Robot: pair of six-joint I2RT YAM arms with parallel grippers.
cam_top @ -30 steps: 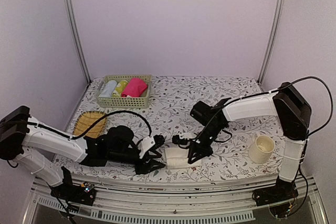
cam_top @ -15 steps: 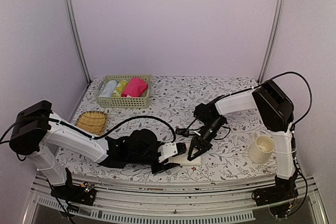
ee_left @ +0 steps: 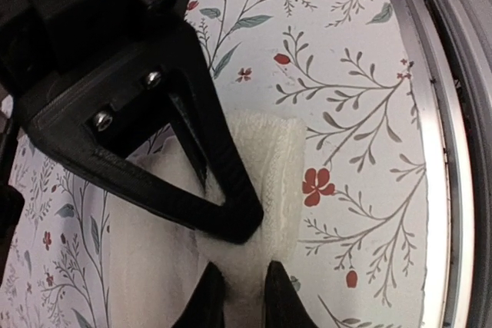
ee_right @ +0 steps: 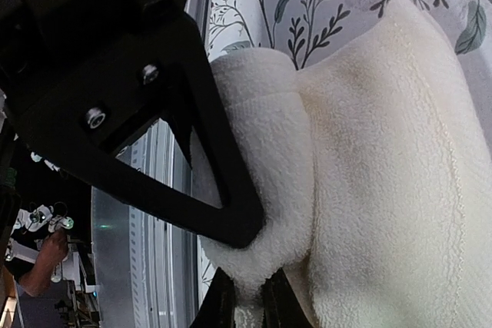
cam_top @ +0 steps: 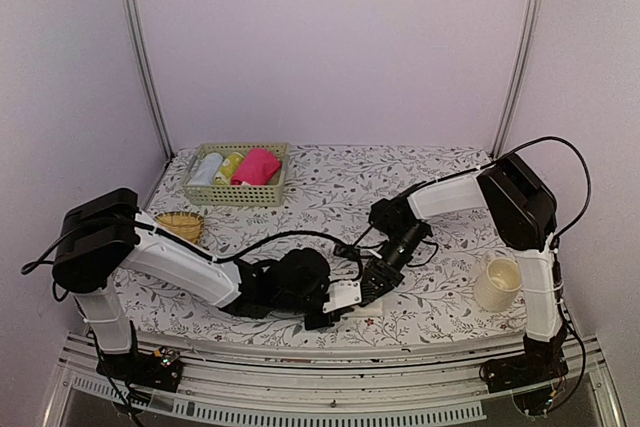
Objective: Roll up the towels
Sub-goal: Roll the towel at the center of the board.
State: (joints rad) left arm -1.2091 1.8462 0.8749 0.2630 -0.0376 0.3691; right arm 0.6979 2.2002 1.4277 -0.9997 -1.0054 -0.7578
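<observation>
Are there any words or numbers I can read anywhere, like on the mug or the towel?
None can be read. The mug is plain, the white towel shows no label, and the tablecloth carries only flowers and leaves. Anything inside the basket is too small to tell.

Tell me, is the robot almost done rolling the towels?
Partly. The pink towel already sits bundled in the basket. The cream towel is in hand: left fingers and right fingers both pinch it, one edge curled over. Rolling it up fully is left.
</observation>
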